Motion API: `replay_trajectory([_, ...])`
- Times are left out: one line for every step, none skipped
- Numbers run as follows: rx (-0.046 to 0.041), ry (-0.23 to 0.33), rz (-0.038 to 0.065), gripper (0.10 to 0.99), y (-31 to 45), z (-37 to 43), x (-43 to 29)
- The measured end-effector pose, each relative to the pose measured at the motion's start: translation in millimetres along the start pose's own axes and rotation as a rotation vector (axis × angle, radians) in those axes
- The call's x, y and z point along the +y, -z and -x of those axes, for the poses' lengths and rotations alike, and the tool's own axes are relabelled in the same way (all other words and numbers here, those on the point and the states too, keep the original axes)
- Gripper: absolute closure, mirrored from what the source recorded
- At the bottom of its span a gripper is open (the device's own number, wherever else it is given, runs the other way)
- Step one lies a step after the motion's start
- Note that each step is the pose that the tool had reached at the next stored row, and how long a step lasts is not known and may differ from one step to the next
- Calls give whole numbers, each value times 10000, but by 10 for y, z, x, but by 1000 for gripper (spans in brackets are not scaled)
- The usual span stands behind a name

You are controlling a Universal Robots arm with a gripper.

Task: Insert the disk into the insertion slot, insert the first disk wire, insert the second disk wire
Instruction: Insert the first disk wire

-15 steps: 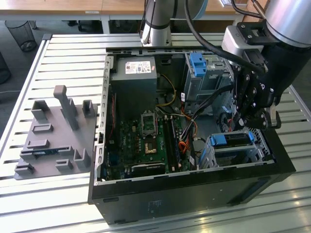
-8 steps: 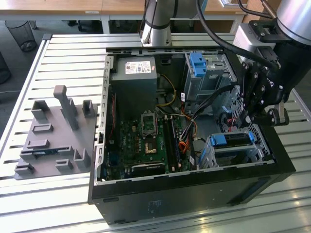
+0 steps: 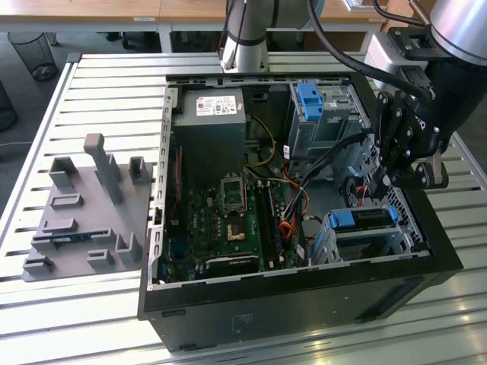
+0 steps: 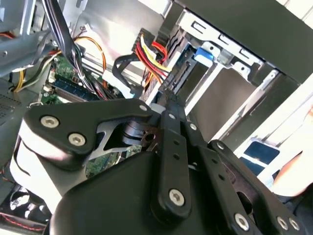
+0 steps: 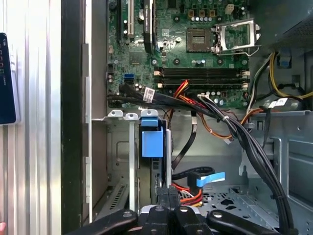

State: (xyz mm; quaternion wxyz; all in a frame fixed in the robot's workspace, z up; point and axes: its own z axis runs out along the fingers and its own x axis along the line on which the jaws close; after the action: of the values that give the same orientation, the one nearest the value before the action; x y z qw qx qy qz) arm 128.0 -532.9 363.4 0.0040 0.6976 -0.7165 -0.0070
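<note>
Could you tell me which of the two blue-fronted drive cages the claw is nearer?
The low silver cage, just below the claw in the exterior view; the taller grey cage stands farther off.

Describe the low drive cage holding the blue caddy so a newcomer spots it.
Start at the open black computer case on the slatted metal table. Inside, on the exterior view's right and by the nearest wall, sits a low silver metal drive cage with a bright blue caddy edge along its top. The taller grey cage stands farther back, its blue part upright.
</note>
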Motion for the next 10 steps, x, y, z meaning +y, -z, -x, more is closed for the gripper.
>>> replay_trajectory([-1,-16,4,973,-4,7,-10])
replay_trajectory([-3,-34,8,973,-9,11,-21])
replay_trajectory([-3,-54,11,973,-15,16,-31])
replay_trajectory([-2,-78,14,914,-20,20,-40])
replay_trajectory([-1,-103,16,914,-26,24,-48])
replay_trajectory([0,-131,18,914,-32,27,-55])
replay_trajectory([-1,-169,19,914,-38,29,-61])
replay_trajectory([-3,-238,18,914,-44,30,-63])
replay_trajectory([-5,-310,19,902,-50,30,-65])
replay_trajectory([-6,-394,18,902,-57,30,-68])
